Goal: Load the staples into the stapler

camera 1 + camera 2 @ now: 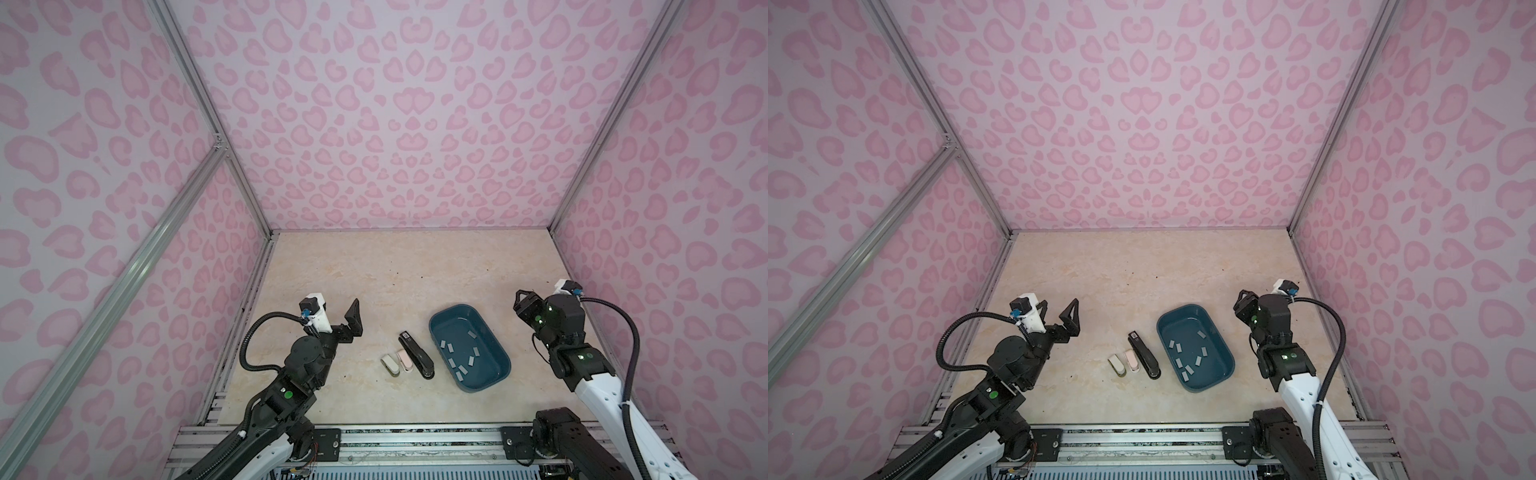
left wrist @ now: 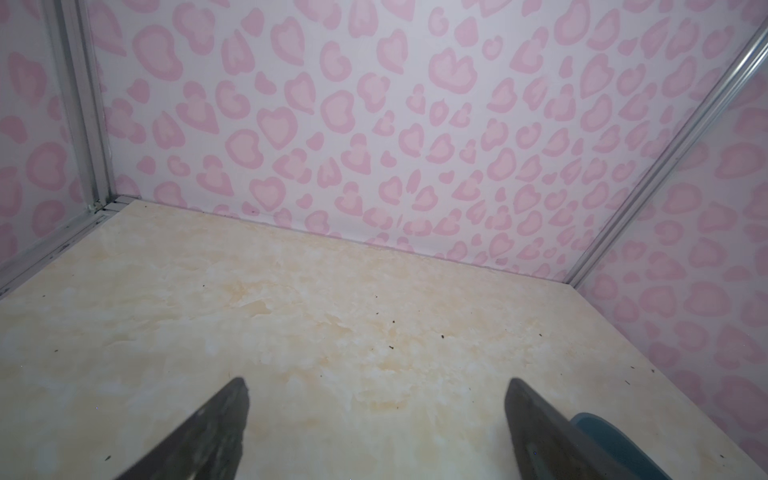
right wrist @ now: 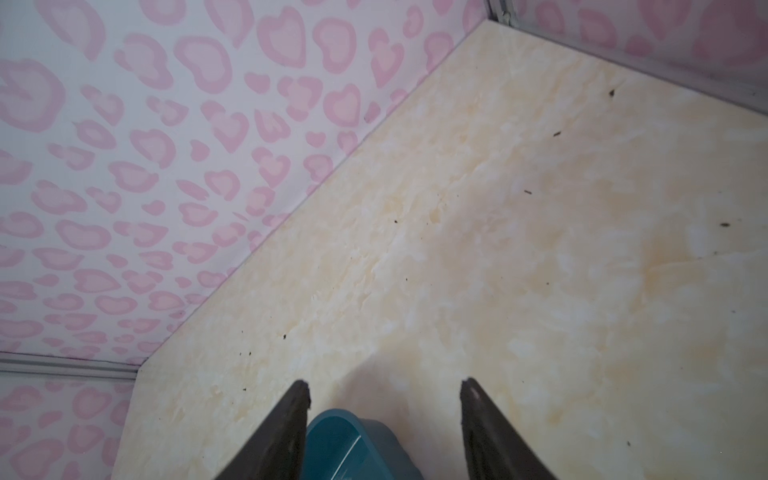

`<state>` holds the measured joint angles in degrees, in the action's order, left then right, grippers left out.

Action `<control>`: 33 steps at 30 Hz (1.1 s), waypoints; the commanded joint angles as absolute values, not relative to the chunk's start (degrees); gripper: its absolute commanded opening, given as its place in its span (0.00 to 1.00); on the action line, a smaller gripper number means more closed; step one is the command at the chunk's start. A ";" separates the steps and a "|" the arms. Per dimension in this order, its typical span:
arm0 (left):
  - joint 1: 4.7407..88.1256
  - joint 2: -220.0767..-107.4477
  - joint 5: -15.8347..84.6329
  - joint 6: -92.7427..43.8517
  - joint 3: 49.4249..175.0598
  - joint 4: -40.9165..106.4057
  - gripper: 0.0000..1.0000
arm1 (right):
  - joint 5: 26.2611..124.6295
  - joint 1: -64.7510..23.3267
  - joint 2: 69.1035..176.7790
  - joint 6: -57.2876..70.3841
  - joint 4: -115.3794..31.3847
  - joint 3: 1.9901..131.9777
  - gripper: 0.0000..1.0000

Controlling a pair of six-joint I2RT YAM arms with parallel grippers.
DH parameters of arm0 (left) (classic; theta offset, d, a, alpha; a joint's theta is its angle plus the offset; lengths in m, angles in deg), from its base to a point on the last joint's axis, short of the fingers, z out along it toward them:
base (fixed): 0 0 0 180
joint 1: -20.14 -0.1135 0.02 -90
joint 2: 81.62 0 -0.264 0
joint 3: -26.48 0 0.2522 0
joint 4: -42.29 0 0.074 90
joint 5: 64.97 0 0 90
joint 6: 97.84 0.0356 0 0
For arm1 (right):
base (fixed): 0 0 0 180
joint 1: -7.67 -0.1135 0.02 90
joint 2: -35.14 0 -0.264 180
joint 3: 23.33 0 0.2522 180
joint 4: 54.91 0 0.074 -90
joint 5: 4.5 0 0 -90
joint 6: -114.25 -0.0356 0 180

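Observation:
Several small grey staples [image 1: 451, 345] [image 1: 1179, 345] lie loose in a teal tray [image 1: 490, 365] [image 1: 1219, 361] right of centre. Left of the tray a black stapler [image 1: 417, 354] [image 1: 1144, 354] lies closed on the table, beside a small pink stapler [image 1: 405, 360] [image 1: 1131, 360] and a small cream one [image 1: 390, 365] [image 1: 1117, 365]. My left gripper [image 1: 338, 311] [image 1: 1057, 309] [image 2: 376, 382] hovers wide open, left of and beyond the staplers, holding nothing. My right gripper [image 1: 524, 301] [image 1: 1245, 301] [image 3: 385, 382] is raised right of the tray, jaws apart and empty.
The marbled beige table [image 1: 374, 270] is boxed in by pink heart-patterned walls with aluminium posts [image 1: 557, 224]. A metal rail [image 1: 415, 436] runs along the front edge. A corner of the teal tray [image 2: 598, 432] [image 3: 345, 444] shows in each wrist view.

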<state>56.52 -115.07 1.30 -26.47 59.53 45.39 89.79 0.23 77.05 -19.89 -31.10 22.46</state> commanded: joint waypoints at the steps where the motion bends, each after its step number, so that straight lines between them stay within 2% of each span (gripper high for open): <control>1: 56.40 -117.17 3.70 -22.35 62.10 41.46 0.97 | 95.32 0.30 72.19 -14.26 -35.75 18.84 0.65; 3: 56.43 -119.87 4.78 -15.29 63.91 40.09 0.96 | 98.30 0.35 68.09 -11.18 -39.60 15.58 0.70; 6: 55.85 -125.13 -6.59 -10.95 63.90 44.84 0.96 | 104.17 0.46 64.17 -4.67 -43.45 11.36 0.77; 8: 52.39 -128.69 -10.69 -10.17 64.22 47.08 0.96 | 105.56 1.16 63.60 0.74 -47.20 7.86 0.81; 10: 47.65 -131.95 -9.33 -10.63 64.66 48.71 0.96 | 103.16 2.77 64.95 4.73 -53.20 3.59 0.83; 14: 40.23 -137.18 -8.76 -11.82 60.04 60.00 0.96 | 98.16 5.56 74.00 10.30 -65.45 -0.81 0.83; 17: 35.91 -141.92 -9.05 -13.82 58.02 65.64 0.96 | 101.75 5.69 83.88 12.91 -67.08 2.07 0.83; 23: 35.15 -158.03 -24.87 -13.96 58.91 77.56 0.96 | 101.61 6.22 105.28 18.03 -82.84 4.93 0.80; 33: 31.06 -159.39 -14.00 -11.56 60.44 76.99 0.96 | 97.23 6.31 113.86 23.54 -81.06 12.67 0.81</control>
